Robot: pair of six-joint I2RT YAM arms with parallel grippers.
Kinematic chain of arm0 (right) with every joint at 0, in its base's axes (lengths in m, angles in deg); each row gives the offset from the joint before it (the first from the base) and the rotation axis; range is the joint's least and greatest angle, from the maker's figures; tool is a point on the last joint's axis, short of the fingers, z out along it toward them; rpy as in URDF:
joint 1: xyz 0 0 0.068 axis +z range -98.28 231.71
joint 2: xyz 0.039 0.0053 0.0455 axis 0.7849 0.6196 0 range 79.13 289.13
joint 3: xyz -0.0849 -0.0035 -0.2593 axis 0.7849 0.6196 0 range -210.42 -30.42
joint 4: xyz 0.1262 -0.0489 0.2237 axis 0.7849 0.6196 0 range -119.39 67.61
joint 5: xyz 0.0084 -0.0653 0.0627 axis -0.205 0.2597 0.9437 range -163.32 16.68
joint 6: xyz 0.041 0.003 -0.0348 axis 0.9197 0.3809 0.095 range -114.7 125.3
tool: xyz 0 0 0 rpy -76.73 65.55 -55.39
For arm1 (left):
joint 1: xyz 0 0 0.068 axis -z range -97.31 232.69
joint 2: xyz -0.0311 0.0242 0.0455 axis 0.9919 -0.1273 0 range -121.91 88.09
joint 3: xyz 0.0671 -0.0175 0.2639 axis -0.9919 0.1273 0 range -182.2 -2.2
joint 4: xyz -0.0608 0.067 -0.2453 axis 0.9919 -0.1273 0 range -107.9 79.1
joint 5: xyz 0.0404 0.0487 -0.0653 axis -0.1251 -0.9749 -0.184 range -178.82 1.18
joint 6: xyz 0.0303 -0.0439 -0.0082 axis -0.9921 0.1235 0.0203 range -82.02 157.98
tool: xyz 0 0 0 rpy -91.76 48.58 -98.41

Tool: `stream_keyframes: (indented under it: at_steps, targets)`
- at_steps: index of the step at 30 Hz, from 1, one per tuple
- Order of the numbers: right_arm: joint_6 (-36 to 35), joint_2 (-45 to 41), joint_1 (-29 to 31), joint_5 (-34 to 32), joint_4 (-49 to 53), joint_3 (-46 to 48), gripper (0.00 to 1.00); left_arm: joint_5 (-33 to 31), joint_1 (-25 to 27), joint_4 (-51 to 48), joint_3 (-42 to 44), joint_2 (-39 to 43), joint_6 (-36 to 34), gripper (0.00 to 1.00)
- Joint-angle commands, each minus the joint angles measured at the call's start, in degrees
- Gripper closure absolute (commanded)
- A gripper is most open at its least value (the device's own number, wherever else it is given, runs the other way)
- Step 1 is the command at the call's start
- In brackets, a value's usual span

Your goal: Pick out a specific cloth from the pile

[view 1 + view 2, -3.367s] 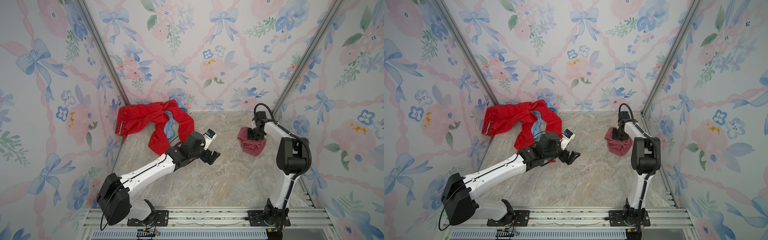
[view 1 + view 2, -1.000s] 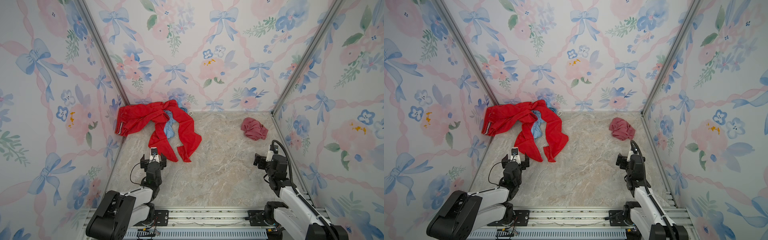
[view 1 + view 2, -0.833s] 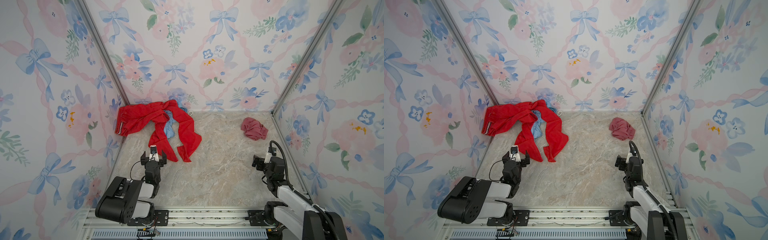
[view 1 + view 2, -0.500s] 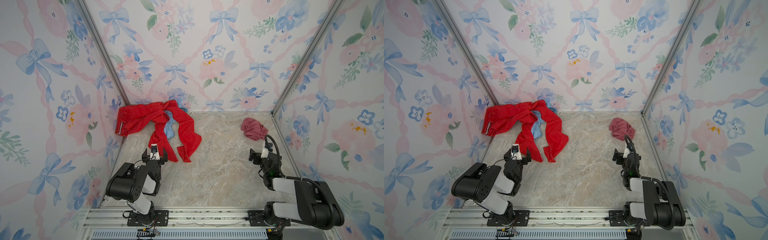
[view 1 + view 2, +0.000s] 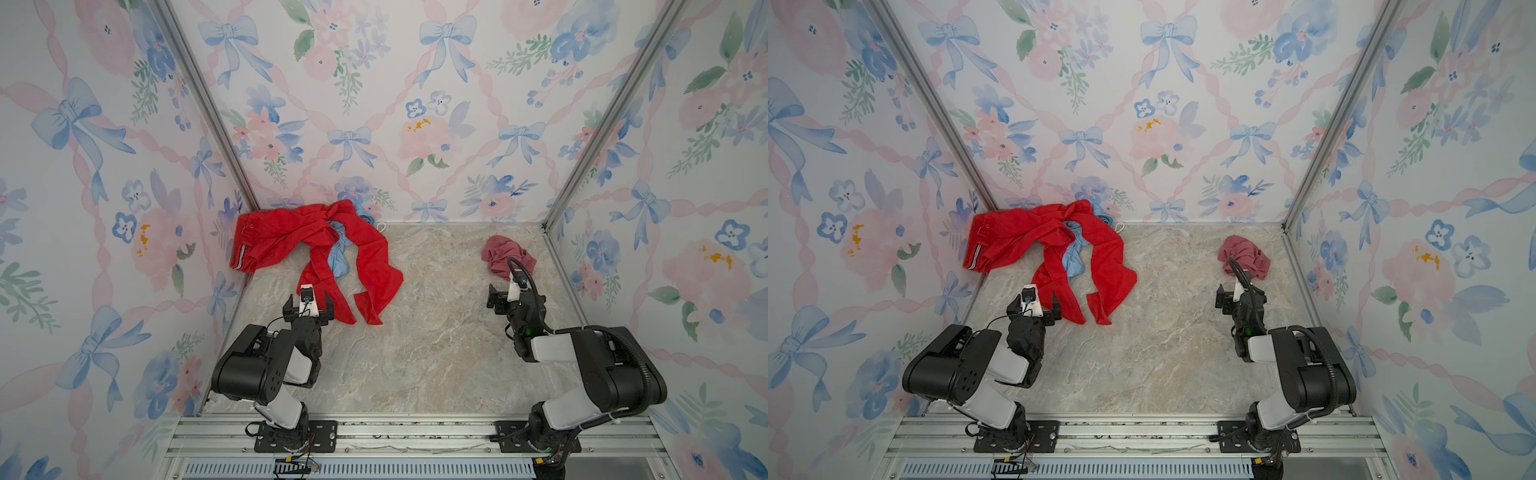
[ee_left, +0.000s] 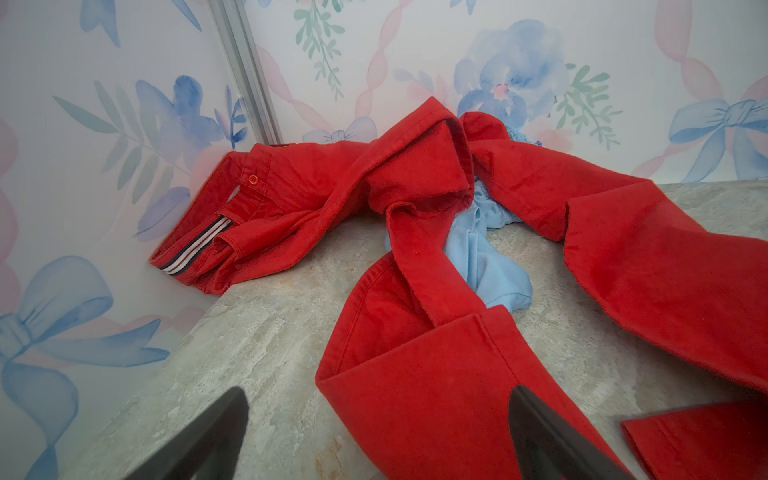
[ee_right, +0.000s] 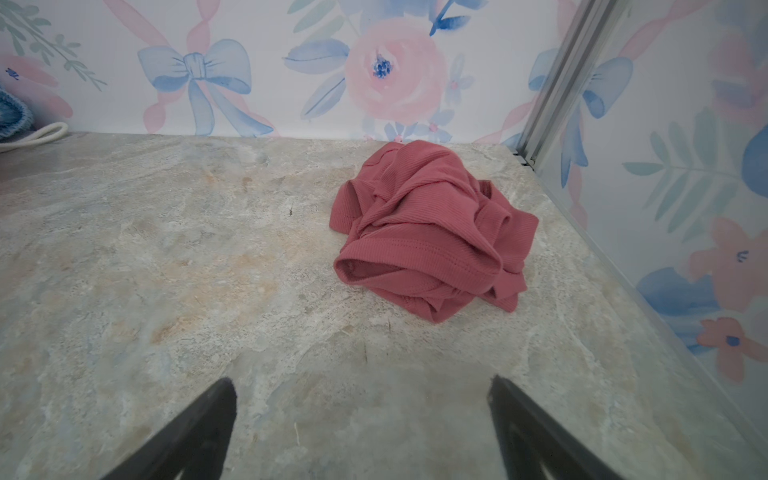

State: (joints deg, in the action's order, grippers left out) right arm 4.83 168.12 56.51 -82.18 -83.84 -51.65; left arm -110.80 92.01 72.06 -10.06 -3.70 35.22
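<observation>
The cloth [image 5: 500, 255] [image 5: 1244, 253] [image 7: 428, 232], a small crumpled dusty rose garment, lies alone at the back right, near the corner post. The pile is at the back left: red trousers [image 5: 291, 237] [image 5: 1025, 232] [image 6: 415, 174] with a striped waistband, and a light blue cloth [image 5: 338, 259] [image 5: 1073, 259] [image 6: 482, 257] between the legs. My right gripper [image 5: 513, 291] [image 5: 1239, 294] [image 7: 361, 384] is open and empty, just short of the cloth. My left gripper [image 5: 308, 301] [image 5: 1034, 302] [image 6: 378, 395] is open at a trouser leg's end, which lies between its fingers.
A marble-look table top [image 5: 415, 340] is closed in by flowered walls on three sides, with metal corner posts [image 5: 582, 166]. A white cord [image 7: 41, 133] lies by the back wall. Both arm bases sit on the rail [image 5: 415, 432] at the front edge.
Both arms have drawn back and folded up near the front rail. The right gripper, earlier at the rose cloth, has left it lying at the back right. The clothes have not moved in the last second.
</observation>
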Motion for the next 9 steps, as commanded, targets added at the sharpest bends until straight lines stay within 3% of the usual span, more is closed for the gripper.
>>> stream_keyframes:
  at_steps: [1,9]
  targets:
    - [0.2,-0.05,-1.02,0.7,1.72,-1.0,0.03,0.08,-0.45,-0.19,-0.71,0.44,0.88,0.02]
    - [0.1,-0.05,-0.81,0.09,1.29,-0.83,0.03,0.28,-1.01,-2.42,-1.28,1.05,1.74,0.02]
